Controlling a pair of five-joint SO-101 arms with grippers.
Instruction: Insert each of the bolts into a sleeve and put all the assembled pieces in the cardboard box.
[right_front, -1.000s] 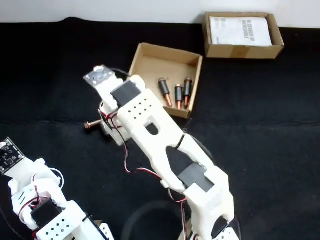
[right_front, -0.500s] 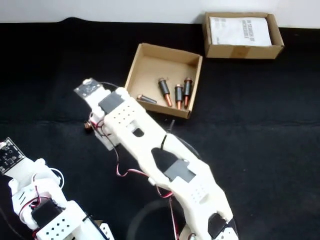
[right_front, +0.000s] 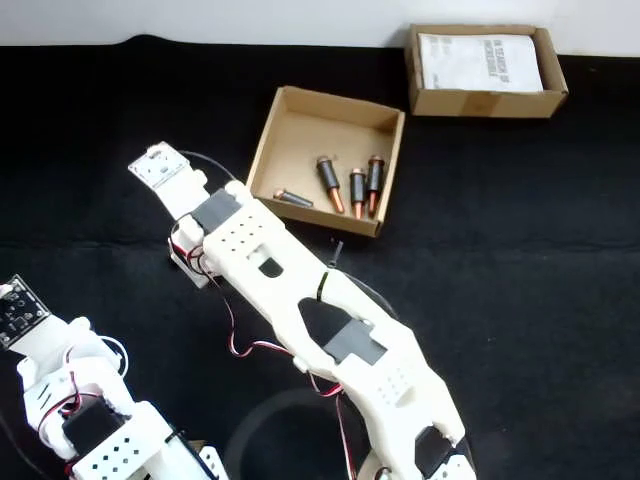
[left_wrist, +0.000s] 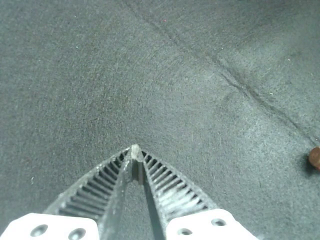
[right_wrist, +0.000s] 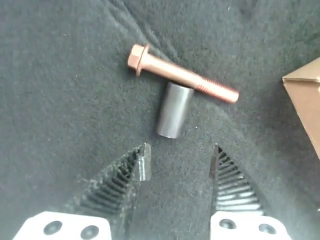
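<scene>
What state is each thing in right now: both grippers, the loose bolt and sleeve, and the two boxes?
Left gripper: shut, empty.
Right gripper: open, empty, just short of the sleeve.
Bolt: lying flat on the table, not inserted.
Sleeve: on its side, empty, one end against the bolt.
Cardboard box: open, four pieces lying inside.
Second box: open, paper inside.

white plastic right arm (right_front: 300, 310): stretched from 5 toward 10 o'clock
right gripper (right_wrist: 180, 152): jaws apart
left gripper (left_wrist: 135, 150): tips touching
</scene>
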